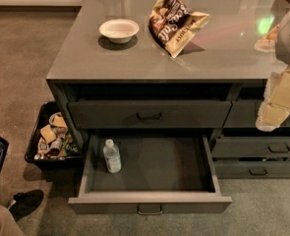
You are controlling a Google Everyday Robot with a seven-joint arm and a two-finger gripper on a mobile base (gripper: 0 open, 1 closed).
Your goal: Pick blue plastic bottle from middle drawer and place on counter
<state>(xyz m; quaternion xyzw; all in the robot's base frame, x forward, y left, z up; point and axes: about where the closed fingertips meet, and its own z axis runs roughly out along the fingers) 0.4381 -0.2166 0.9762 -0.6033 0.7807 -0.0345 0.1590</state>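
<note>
The blue plastic bottle (112,156), clear with a white cap and a pale label, stands upright at the left of the open middle drawer (159,163). That drawer is pulled out wide, and the rest of its dark flat floor is bare. The glossy grey counter (149,58) tops the cabinet above it. My gripper (275,107), pale and cream-coloured, hangs at the right edge of the view. It is in front of the narrower right drawers, well to the right of the bottle and higher than it. It holds nothing that I can see.
A white bowl (119,30) and a tan snack bag (176,21) lie on the counter. The top drawer (149,114) is closed above the open one. A black bin of snacks (48,136) stands on the floor at the left. A person's shoe (26,203) is at the lower left.
</note>
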